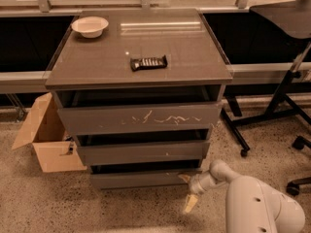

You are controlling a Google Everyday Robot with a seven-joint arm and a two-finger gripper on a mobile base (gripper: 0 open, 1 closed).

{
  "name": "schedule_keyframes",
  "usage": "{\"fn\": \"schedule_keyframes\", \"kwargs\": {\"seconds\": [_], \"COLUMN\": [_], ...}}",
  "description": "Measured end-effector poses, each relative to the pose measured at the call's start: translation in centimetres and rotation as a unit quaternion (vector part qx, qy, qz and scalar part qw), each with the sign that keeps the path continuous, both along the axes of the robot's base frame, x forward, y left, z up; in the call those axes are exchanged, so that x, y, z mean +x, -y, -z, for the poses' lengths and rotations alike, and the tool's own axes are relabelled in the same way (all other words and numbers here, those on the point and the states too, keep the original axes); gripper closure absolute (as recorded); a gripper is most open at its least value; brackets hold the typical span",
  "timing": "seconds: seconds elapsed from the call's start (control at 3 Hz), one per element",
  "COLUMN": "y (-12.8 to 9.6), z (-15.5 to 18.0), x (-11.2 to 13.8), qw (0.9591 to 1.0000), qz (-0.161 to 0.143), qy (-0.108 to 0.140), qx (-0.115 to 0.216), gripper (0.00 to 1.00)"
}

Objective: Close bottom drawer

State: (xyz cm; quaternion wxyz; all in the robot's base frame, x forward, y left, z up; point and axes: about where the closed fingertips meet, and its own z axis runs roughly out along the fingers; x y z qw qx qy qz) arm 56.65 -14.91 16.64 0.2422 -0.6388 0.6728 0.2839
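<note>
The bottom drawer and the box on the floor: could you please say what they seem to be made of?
The bottom drawer looks like matte grey-brown laminated board, flat and even, though painted metal is possible. The box looks like plain cardboard: tan, with folded-open flaps. The gripper, open, is at the drawer front's right end.
</note>
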Motion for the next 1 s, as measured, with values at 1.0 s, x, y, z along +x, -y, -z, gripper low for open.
{"fn": "schedule_keyframes", "kwargs": {"seconds": [1.0], "y": [3.4], "z": [-3.5], "x": [-0.3], "qw": [0.9985], "qz": [0.018], "qy": [0.026], "qx": [0.045], "gripper": [0.00]}}
